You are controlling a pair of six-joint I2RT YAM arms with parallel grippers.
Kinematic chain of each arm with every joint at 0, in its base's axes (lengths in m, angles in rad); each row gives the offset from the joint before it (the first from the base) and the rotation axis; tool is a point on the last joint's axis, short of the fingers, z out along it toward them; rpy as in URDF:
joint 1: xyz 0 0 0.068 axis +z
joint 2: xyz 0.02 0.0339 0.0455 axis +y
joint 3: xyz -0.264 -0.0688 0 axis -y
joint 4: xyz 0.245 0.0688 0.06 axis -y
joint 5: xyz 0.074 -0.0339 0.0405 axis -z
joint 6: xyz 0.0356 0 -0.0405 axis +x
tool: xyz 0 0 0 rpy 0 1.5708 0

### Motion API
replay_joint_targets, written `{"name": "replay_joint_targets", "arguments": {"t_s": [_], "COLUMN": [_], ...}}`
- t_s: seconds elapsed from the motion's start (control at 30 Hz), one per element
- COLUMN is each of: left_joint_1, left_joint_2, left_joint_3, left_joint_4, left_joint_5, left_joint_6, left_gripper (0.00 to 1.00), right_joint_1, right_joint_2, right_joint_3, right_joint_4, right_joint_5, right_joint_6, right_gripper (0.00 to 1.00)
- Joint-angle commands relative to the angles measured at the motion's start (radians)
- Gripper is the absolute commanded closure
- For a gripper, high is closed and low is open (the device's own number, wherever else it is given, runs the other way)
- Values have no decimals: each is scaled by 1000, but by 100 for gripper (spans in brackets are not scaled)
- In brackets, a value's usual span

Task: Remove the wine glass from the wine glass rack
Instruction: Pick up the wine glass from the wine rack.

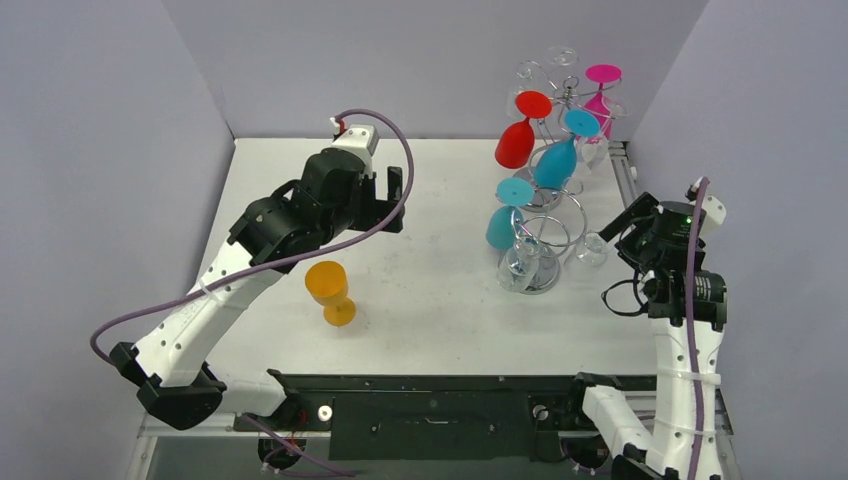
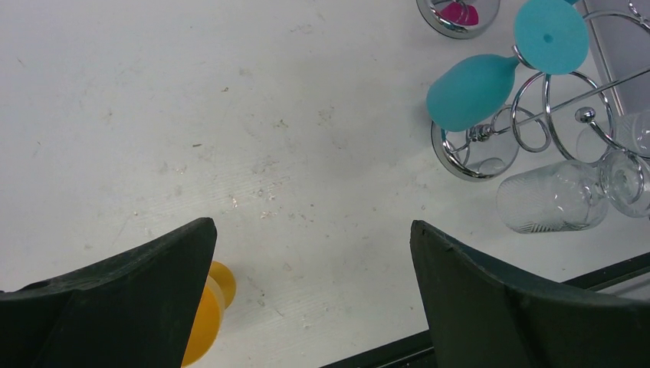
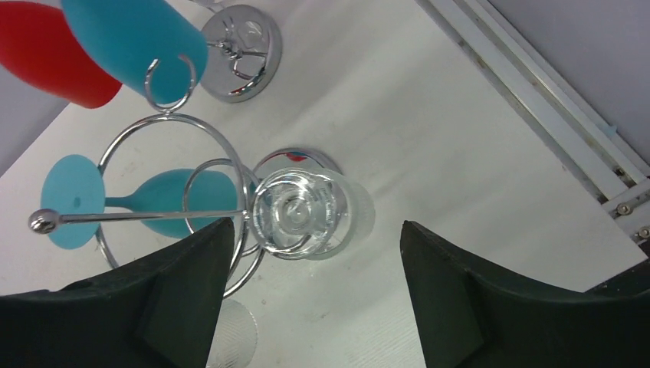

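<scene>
Two chrome wine glass racks stand at the right of the table. The near rack [image 1: 548, 228] carries a teal glass [image 1: 503, 226] and a clear wine glass [image 1: 591, 250] hanging on its right side. My right gripper [image 1: 620, 232] is open just right of that clear glass [image 3: 303, 215], which shows end-on just beyond my open right gripper [image 3: 314, 226] and is not touched. An orange glass [image 1: 333, 291] stands on the table beside the left arm. My left gripper [image 1: 394, 200] hovers open over bare table, empty [image 2: 310, 253], with the orange glass [image 2: 205, 318] behind its left finger.
The far rack [image 1: 568, 95] holds a red glass [image 1: 514, 146], a teal glass [image 1: 555, 162], a pink glass [image 1: 600, 100] and clear ones. A metal rail [image 1: 625, 170] runs along the table's right edge, close to the right arm. Walls enclose the table.
</scene>
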Motion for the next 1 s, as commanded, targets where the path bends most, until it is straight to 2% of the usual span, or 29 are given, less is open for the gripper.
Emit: {"name": "replay_joint_targets", "arguments": {"t_s": [0.0,0.1,0.37,0.97], "left_joint_1": [11,14,21,24], "left_joint_2": [-53,-64,-88,-144], "left_joint_3": [-21,-35,-64,-190], "left_joint_4": [67,70,74,115], "left_joint_5": [38,51,79,163], "left_joint_6": [-1,-2,-2,28], "left_gripper": [4,4,4,4], "right_joint_1": [-143,-209,-271,-358], "right_joint_2": [-43,-48,-48,-30], "right_joint_3": [-61,-105,-170,-228], "right_joint_4": [50,68,120,162], "right_joint_5": [-199,-271,-410,-531], "right_joint_6": [-16,-16,24,98], "right_gripper": [29,34,44,57]}}
